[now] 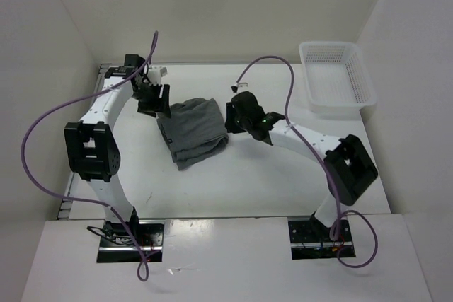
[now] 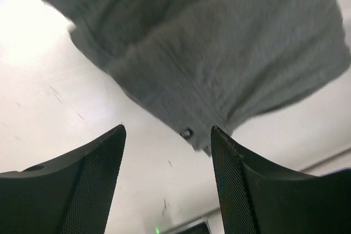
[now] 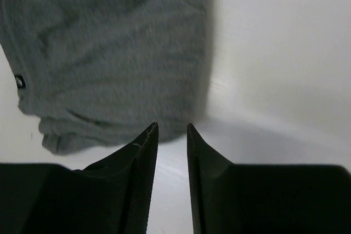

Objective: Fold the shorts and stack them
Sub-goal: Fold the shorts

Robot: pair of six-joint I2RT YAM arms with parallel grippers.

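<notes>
Left gripper [image 2: 168,127] jaws apart; right gripper [image 3: 172,125] narrowly parted, both empty; folded shorts [image 1: 192,131] lie lengthwise far-to-near.

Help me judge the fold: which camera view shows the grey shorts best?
The top external view: the shorts lie whole, folded into a bundle on the table. The left wrist view shows only a blurred part, cut off at the top; the right wrist view shows a closer part, cropped at top and left.

White table [image 1: 248,189]: folded grey shorts [image 1: 192,131] at middle; white mesh basket [image 1: 336,109] at far right corner.
</notes>
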